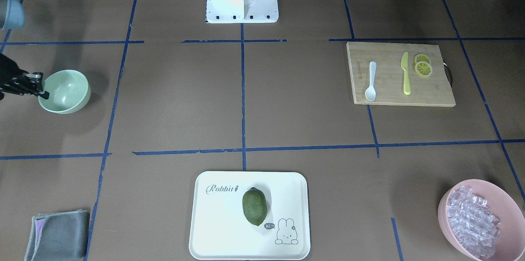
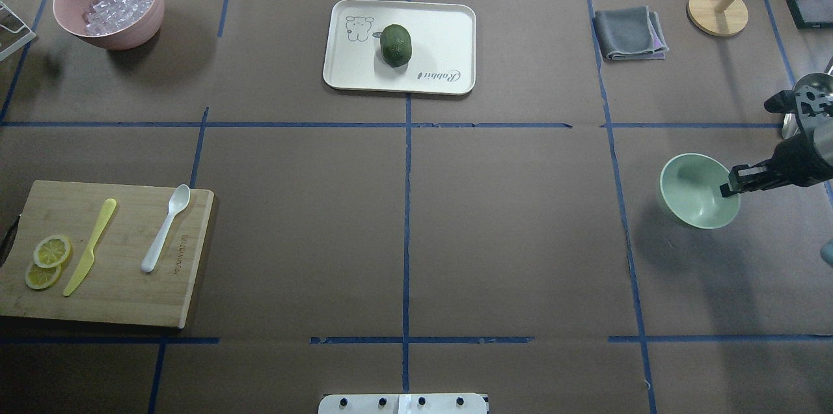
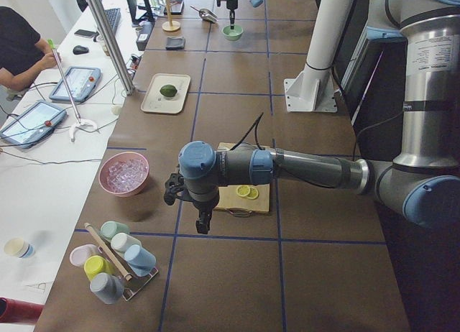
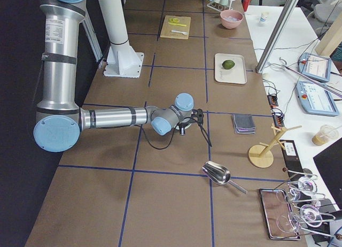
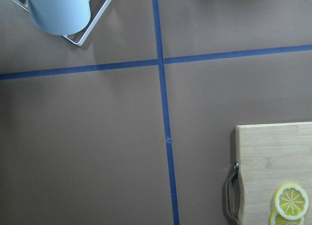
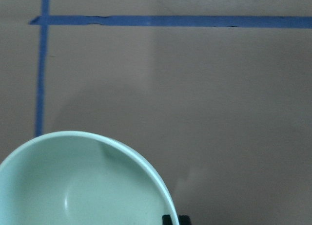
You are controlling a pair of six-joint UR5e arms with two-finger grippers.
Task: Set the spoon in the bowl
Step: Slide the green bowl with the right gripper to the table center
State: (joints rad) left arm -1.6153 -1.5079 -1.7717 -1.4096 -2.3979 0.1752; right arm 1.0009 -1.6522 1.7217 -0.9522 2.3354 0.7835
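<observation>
The white spoon (image 1: 371, 82) lies on a wooden cutting board (image 1: 434, 88), scoop towards the operators' side; it also shows in the overhead view (image 2: 166, 228). The mint-green bowl (image 1: 67, 90) is held over the table on my right side (image 2: 693, 189). My right gripper (image 2: 727, 187) is at the bowl's rim, and in the right wrist view its fingertips (image 6: 168, 219) pinch that rim (image 6: 83, 186). My left gripper (image 3: 203, 224) hangs beyond the board's outer end, shown only in the exterior left view, so I cannot tell its state.
A yellow-green knife (image 1: 405, 73) and lemon slices (image 1: 423, 66) share the board. A white tray (image 1: 217, 220) holds a green avocado (image 1: 254, 206). A pink bowl (image 1: 504, 195) of clear cubes and a grey cloth (image 1: 57, 234) sit at the far corners.
</observation>
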